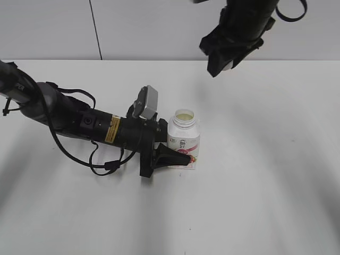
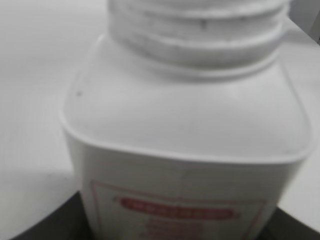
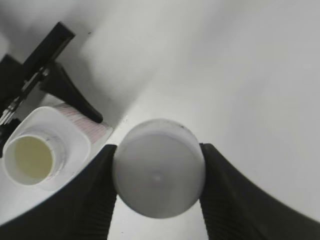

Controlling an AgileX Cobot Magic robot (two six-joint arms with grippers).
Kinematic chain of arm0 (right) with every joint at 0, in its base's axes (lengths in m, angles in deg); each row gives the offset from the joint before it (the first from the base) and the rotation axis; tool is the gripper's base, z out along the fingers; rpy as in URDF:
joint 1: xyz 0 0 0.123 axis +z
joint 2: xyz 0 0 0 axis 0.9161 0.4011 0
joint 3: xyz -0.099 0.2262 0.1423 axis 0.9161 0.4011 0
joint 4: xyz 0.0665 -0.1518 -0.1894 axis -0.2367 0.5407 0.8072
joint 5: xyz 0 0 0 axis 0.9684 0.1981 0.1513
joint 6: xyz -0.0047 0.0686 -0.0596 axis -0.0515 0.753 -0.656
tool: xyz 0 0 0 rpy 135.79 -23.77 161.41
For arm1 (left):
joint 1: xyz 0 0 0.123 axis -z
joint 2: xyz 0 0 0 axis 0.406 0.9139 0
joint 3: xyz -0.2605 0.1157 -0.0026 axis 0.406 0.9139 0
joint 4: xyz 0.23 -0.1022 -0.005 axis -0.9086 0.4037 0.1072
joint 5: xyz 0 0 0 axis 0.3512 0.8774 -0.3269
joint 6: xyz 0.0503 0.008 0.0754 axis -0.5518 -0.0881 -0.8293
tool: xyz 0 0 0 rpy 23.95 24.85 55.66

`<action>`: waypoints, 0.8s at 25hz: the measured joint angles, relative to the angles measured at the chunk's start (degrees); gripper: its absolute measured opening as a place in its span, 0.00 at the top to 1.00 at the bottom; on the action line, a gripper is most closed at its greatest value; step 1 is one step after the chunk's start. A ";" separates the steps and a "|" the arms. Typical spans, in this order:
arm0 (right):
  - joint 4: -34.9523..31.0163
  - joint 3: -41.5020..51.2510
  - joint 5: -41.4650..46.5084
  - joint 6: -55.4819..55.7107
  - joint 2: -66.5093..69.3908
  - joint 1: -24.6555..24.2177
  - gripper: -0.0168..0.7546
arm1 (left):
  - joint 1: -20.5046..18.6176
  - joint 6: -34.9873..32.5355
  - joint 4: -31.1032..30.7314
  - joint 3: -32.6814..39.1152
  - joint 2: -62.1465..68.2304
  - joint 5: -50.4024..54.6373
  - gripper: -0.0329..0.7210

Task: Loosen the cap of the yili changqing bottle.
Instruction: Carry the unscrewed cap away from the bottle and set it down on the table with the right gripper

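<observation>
The cap is off the bottle, clamped between the right claw fingers, raised high above the table. Below and to its left, the bottle stands upright, mouth uncovered, grasped low on its body by the left claw, whose arm lies nearly flat along the table.

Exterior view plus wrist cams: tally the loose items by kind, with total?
Yili Changqing bottle, uncapped, upright on table: 1
White screw cap, held in right tool: 1
Total: 2
</observation>
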 joint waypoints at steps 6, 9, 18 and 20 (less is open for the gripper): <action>-3.46 4.22 -2.61 5.13 -1.05 -9.24 0.48 | 0.00 0.00 0.00 0.00 0.00 0.00 0.45; -3.73 10.77 -5.61 6.54 -3.05 -12.35 0.48 | 0.00 0.01 0.00 0.00 0.00 0.00 0.45; -3.66 29.83 -13.20 8.62 -8.85 -17.16 0.48 | 0.00 0.06 0.00 0.00 0.00 0.00 0.45; -3.30 33.01 -15.05 9.22 -8.97 -17.21 0.48 | 0.00 0.07 0.00 0.00 0.00 0.00 0.45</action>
